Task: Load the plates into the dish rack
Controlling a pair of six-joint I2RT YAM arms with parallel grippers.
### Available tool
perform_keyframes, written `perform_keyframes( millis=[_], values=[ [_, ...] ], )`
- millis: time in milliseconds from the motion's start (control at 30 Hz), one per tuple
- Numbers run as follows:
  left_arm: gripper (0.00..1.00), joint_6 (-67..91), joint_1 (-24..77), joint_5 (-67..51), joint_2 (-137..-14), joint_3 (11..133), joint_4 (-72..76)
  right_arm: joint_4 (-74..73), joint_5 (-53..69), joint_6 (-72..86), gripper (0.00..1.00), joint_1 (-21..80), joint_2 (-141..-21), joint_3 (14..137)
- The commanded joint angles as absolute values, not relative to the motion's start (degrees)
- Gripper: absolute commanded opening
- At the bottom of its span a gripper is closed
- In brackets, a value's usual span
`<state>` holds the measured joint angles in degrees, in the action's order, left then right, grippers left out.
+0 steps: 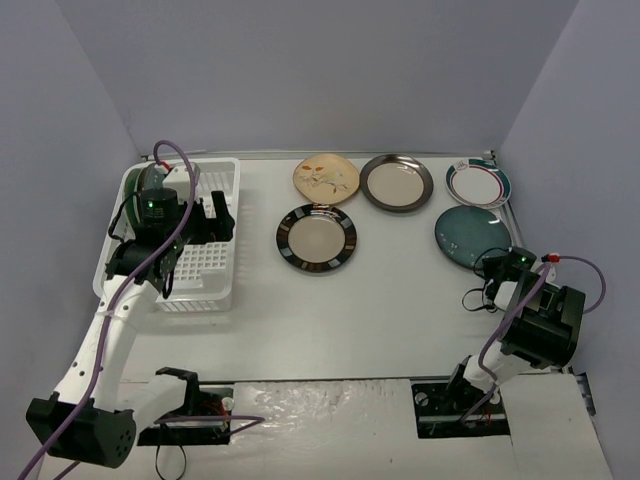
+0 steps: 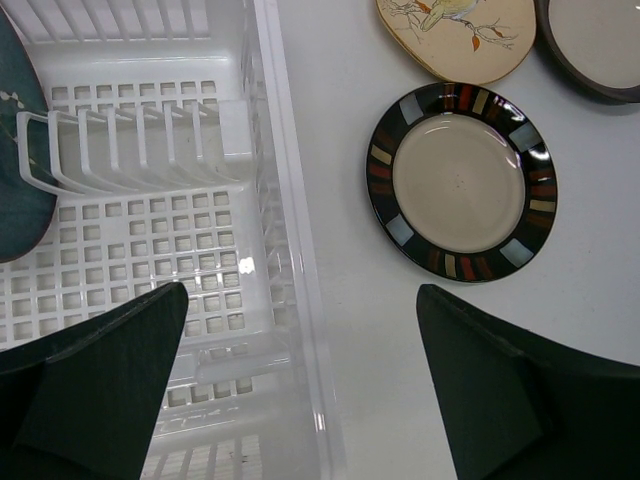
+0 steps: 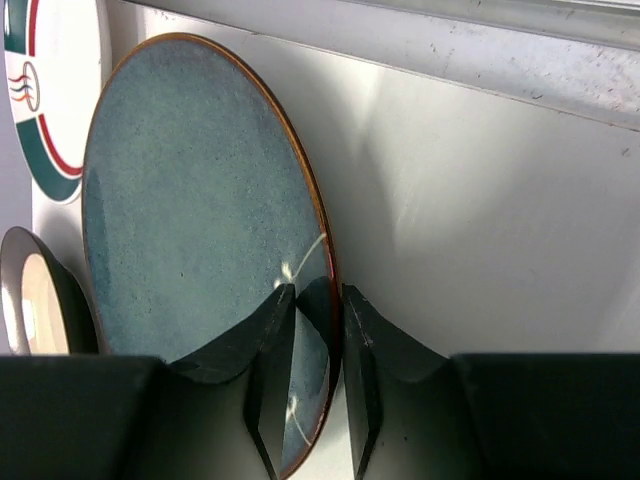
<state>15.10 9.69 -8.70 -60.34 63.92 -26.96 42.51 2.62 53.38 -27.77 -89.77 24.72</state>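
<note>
Far right, right hand (image 3: 318, 290) pinches the dark blue plate (image 3: 190, 200); left hand (image 2: 302, 292) gapes wide.

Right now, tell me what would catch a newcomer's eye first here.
The right gripper pinches the rim of the dark blue plate at the right side of the table. The left gripper hangs wide open over the white dish rack, where plates already stand at the left side.

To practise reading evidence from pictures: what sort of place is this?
Likely a robotics test cell, not a kitchen: plain grey walls box in a white table, a left arm and right arm stand at its near edge, with a dish rack and plates.
</note>
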Motion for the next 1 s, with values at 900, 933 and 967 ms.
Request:
perform_keyframes(
  millis=[900, 933, 967],
  values=[
    [0.97, 14.0, 9.8, -8.4, -60.1, 64.6, -23.1, 27.5, 20.7, 45.4, 0.09, -13.9, -83.8, 17.9],
    [0.97, 14.0, 9.8, -8.4, -60.2, 64.6, -23.0, 27.7, 21.7, 45.0, 0.12, -13.9, -84.8, 18.4],
    [0.97, 14.0, 9.8, -8.3, -60.4, 64.6, -23.0, 28.2, 22.7, 44.9, 0.15, -13.9, -86.0, 18.8]
  ],
)
